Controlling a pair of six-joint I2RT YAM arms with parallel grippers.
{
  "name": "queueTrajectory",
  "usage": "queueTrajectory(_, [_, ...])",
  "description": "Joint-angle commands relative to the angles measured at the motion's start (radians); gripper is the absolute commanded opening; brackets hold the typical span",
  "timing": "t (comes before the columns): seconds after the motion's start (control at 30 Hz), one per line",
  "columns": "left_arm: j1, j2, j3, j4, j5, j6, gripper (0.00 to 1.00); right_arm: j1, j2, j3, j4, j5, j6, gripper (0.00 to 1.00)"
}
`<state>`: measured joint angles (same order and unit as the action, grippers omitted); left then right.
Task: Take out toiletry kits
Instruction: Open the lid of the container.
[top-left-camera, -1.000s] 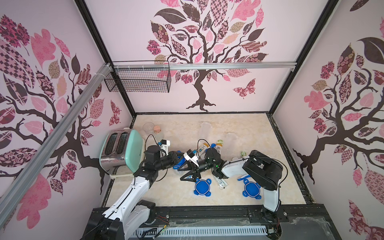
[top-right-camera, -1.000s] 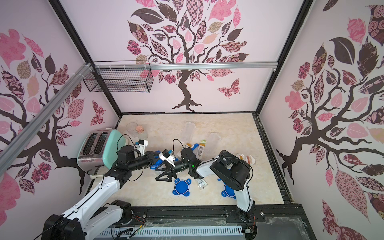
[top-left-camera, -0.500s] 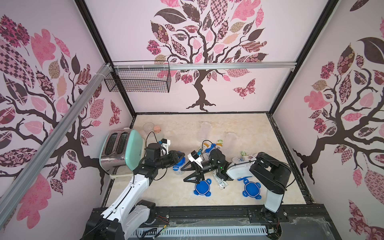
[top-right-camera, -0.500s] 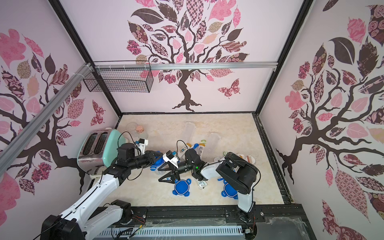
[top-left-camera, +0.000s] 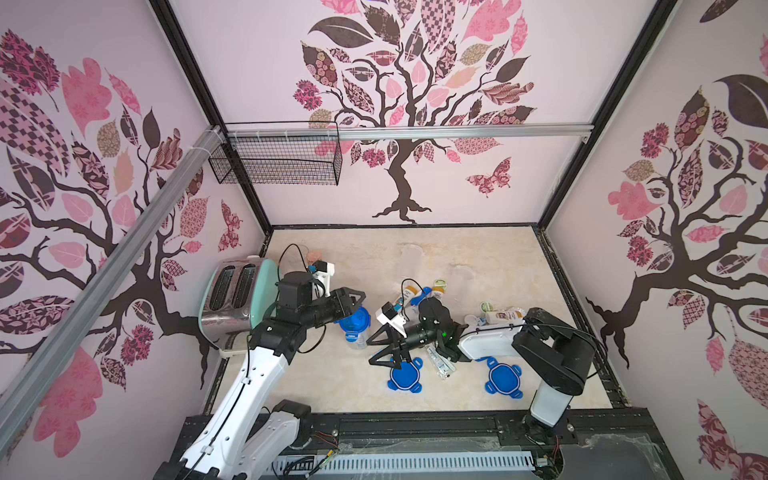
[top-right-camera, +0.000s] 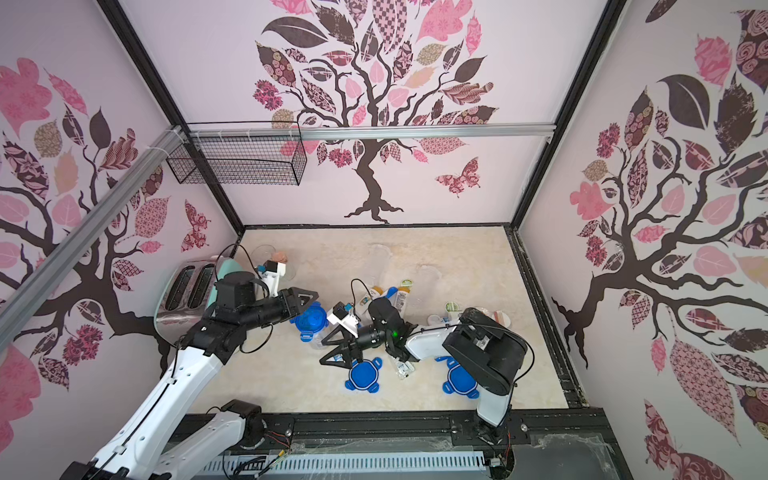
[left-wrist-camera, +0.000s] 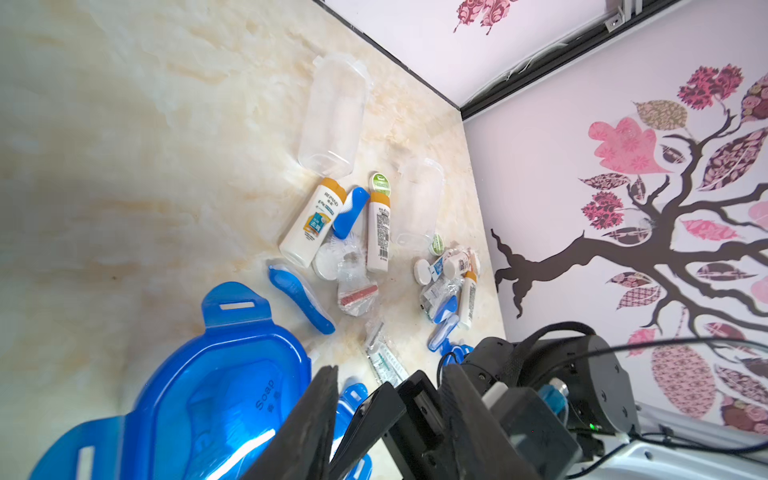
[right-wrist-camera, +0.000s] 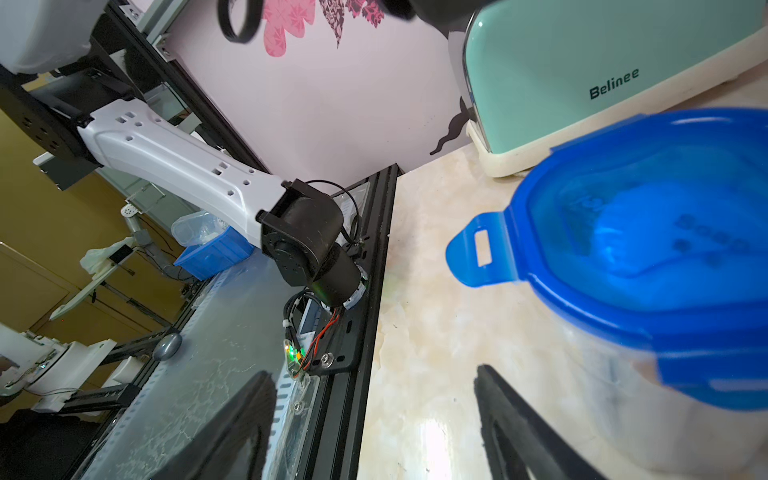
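1 closed canister (top-left-camera: 356, 338): stands upright on the counter (top-left-camera: 324, 386) between the 2 arms, near the toaster (top-left-camera: 232, 297), with its blue lid (top-left-camera: 354, 323) on. What is inside is too blurred to name, probably a 3rd kit.
2 toiletry kits (left-wrist-camera: 309, 226) already out: they lie in loose heaps near the counter's middle and right, beside 2 empty canisters (left-wrist-camera: 332, 116) on their sides. 2 loose lids (top-left-camera: 405, 376) lie nearer the robot.
Left tool (top-left-camera: 355, 296): jaws partly apart with nothing between them, just beside the lid's rim. Whether it touches cannot be told.
Right tool (top-left-camera: 371, 353): jaws wide apart and empty, aimed at the canister's side, above 1 loose lid.
Handling, canister: likely light, stiff clear plastic with smooth walls. It is tall, so it may tip or slide if pushed.
Where to hold: the best grip is probably 1 tool around the middle of the body to steady it, the other under a lid tab (right-wrist-camera: 478, 249), which sticks out.
Handling, contents: white bottles (left-wrist-camera: 378, 232) look hard and slick. The wrapped toothbrush (left-wrist-camera: 301, 297) and toothpaste tube (left-wrist-camera: 386, 361) look small, light and crinkly, so they are probably easier to pour out than to pinch singly.
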<state>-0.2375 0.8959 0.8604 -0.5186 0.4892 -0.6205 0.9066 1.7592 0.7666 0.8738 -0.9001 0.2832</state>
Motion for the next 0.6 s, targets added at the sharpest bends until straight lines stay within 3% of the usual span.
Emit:
queueTrajectory(0.0, [0.029, -0.055, 0.049, -0.141, -0.108, 0.101, 0.51, -0.001, -0.057, 0.016, -0.062, 0.029, -0.028, 0.78])
queueTrajectory(0.1, [0.060, -0.053, 0.085, -0.240, -0.225, 0.143, 0.56, -0.001, -0.086, 0.006, -0.084, 0.075, -0.023, 0.78])
queueTrajectory(0.17, [0.111, -0.045, 0.089, -0.270, -0.239, 0.158, 0.59, 0.000, -0.099, -0.009, -0.088, 0.100, -0.022, 0.78])
queueTrajectory(0.37, [0.397, -0.073, -0.008, -0.177, 0.018, 0.076, 0.67, -0.006, -0.141, -0.055, -0.093, 0.141, -0.021, 0.78])
queueTrajectory(0.57, [0.431, -0.069, -0.136, -0.042, 0.183, -0.071, 0.71, -0.008, -0.153, -0.084, -0.084, 0.150, -0.018, 0.78])
